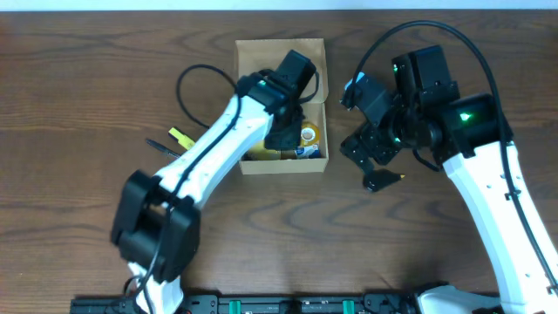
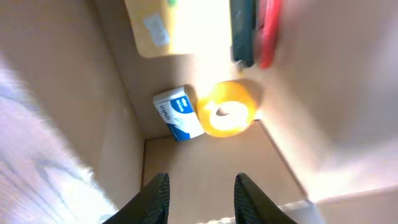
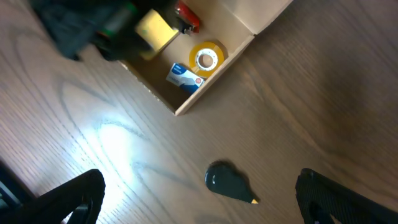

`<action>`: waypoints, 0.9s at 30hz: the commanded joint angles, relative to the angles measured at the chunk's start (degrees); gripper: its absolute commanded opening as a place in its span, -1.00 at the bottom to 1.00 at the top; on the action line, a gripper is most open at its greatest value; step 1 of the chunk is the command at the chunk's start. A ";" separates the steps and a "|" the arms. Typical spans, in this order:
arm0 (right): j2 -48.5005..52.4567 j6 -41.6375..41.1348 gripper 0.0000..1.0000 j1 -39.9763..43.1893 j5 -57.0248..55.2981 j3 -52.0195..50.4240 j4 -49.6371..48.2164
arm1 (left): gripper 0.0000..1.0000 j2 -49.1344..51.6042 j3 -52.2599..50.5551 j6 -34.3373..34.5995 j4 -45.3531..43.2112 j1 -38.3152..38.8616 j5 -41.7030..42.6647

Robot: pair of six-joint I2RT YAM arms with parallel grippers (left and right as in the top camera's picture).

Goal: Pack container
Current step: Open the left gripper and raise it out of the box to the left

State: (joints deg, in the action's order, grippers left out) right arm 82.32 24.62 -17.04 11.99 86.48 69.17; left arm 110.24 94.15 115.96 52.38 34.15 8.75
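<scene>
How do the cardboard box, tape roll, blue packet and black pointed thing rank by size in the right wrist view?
1. cardboard box
2. black pointed thing
3. yellow tape roll and blue packet, about alike

My left gripper (image 2: pixel 198 196) is inside the container (image 1: pixel 261 57), with the tape roll (image 1: pixel 309 133) toward 4 o'clock. Pens (image 1: pixel 174 141) lie outside at 9 o'clock.
</scene>
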 commanded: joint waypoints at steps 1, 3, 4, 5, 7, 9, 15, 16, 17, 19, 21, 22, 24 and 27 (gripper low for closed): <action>-0.96 -0.37 0.98 0.35 0.22 -0.04 0.04 | -0.31 -3.37 0.66 3.39 3.82 -1.05 -6.56; -0.96 -0.37 0.99 0.35 0.22 -0.04 0.04 | -0.31 -5.01 0.66 3.39 7.21 -1.46 -8.70; -0.96 -0.37 0.98 0.35 0.22 -0.04 0.04 | -0.31 -5.95 0.66 3.41 9.27 -1.66 -9.97; -0.96 -0.37 0.98 0.35 0.22 -0.04 0.04 | -0.31 -6.78 0.63 3.39 10.93 -1.88 -11.23; -0.96 -0.37 0.99 0.35 0.22 -0.04 0.04 | -0.31 -8.57 0.66 3.37 14.49 -2.38 -14.16; -0.96 -0.37 0.99 0.35 0.22 -0.04 0.09 | -0.31 -10.10 0.66 2.71 17.14 -2.91 -17.25; -0.96 -0.37 0.98 0.35 0.22 -0.07 5.01 | -0.31 -14.23 0.66 -4.28 21.09 -5.38 -23.17; -0.96 -0.37 0.98 0.35 0.22 -0.07 5.01 | -0.31 -14.64 0.66 -5.64 21.16 -5.88 -23.58; -0.96 -0.37 0.98 0.35 0.22 -0.07 5.01 | -0.31 -15.15 0.63 -6.86 21.14 -6.45 -24.02; -0.96 -0.37 0.98 0.35 0.22 -0.04 5.01 | -0.31 -15.67 0.63 -8.39 21.16 -7.52 -24.79; -0.96 -0.37 0.98 0.35 0.22 -0.04 5.01 | -0.31 -15.78 0.63 -9.53 21.22 -8.31 -25.81; -0.96 -0.37 0.99 0.35 0.22 -0.07 5.01 | -0.31 -15.82 0.66 -9.66 21.51 -8.68 -26.38; -0.96 -0.37 0.99 0.35 0.22 -0.04 5.01 | -0.31 -15.87 0.63 -9.68 22.29 -9.44 -27.36; -0.96 -0.37 0.98 0.35 0.22 -0.07 5.01 | -0.30 -15.87 0.63 -9.66 25.31 -10.95 -28.24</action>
State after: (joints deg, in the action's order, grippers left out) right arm 82.32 24.62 -17.04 11.99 86.46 74.08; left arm 95.24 94.19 107.61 75.92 24.56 -16.45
